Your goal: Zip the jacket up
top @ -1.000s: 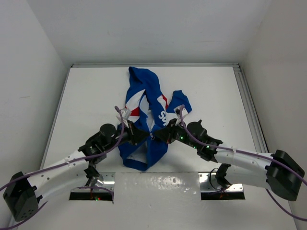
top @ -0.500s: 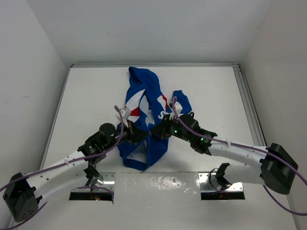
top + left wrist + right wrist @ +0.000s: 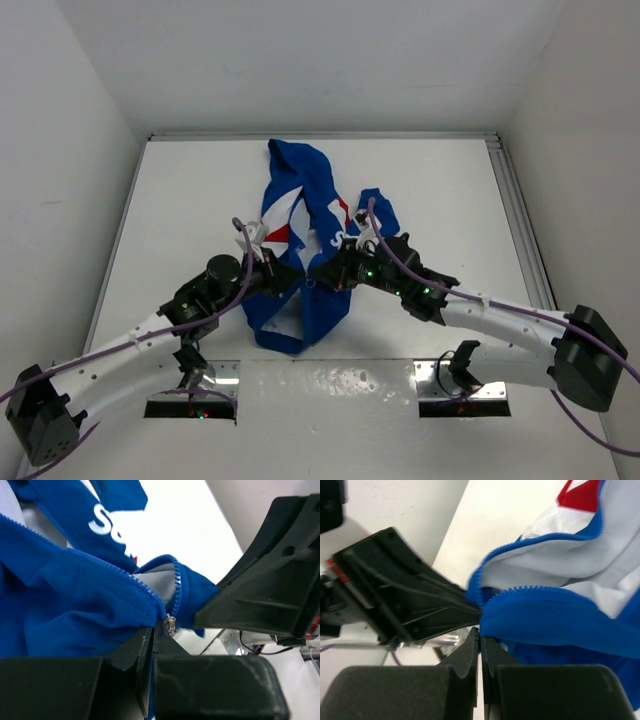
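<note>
The royal-blue jacket (image 3: 300, 215) with red and white panels lies unzipped mid-table, its lower part lifted between my grippers. My left gripper (image 3: 297, 281) is shut on the blue front edge (image 3: 100, 605) just below the metal zipper slider (image 3: 171, 624), with its fingertips (image 3: 145, 640) pressed together. My right gripper (image 3: 322, 272) is shut on nothing, right by the toothed zipper tape (image 3: 520, 591). The two grippers nearly touch tip to tip. Each shows in the other's wrist view: the right gripper (image 3: 265, 580) and the left gripper (image 3: 400, 595).
White walls enclose the white table (image 3: 180, 200) on three sides, with a metal rail (image 3: 520, 220) along the right edge. Purple cables (image 3: 120, 345) run along both arms. The jacket's sleeves and collar spread toward the back wall.
My right gripper has moved slightly up and to the left. The left gripper has shifted only slightly.
</note>
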`<state>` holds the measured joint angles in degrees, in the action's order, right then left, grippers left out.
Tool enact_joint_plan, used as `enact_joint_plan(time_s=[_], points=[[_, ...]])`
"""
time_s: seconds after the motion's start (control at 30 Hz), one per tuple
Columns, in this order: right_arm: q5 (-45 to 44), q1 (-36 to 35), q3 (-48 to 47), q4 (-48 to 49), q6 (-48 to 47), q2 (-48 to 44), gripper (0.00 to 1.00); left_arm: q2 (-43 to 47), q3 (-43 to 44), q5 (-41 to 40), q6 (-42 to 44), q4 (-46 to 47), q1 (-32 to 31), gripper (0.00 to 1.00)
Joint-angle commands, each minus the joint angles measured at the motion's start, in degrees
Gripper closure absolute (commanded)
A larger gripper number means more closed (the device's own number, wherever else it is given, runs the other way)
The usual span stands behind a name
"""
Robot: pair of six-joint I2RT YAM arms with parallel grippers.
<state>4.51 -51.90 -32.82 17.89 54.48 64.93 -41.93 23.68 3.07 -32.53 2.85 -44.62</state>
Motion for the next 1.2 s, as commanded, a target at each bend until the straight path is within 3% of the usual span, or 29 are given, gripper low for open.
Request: enact_joint_plan(time_s=[0.0,0.3,0.57,0.7,0.93,1.13,1.17], points=[[4.71,-0.40,-2.78,7.51,3.35,-1.21,1.00,-0.70,1.54,1.40,0.72,-2.41,0.06,1.00],[2.00,-0.31,-12.70,4.35,-0.15,7.40,1.00,1.76,1.01,7.03,0.10,-1.53,0.06,1.00],[-11.10,-0.22,-8.94,1.27,-5.87,5.83,1.00,3.26,0.49,13.18,-1.57,-0.74,0.06,1.00],[-12.42,-0.31,-8.14,2.06,-6.58,5.91,1.00,2.39,-1.71,16.44,-4.02,3.55,0.06,1.00],[-16.29,-0.31,-9.19,0.48,-9.74,5.30,1.00,3.08,-2.24,17.50,-5.08,2.69,0.06,1.00],[-13.83,-0.31,-7.35,-1.71,-7.90,4.60,1.00,2.12,-2.24,17.23,-5.70,2.60,0.06,1.00],[-13.57,-0.31,-7.26,-2.68,-7.90,3.73,0.83,1.68,-1.45,17.41,-5.26,1.47,0.06,1.00]])
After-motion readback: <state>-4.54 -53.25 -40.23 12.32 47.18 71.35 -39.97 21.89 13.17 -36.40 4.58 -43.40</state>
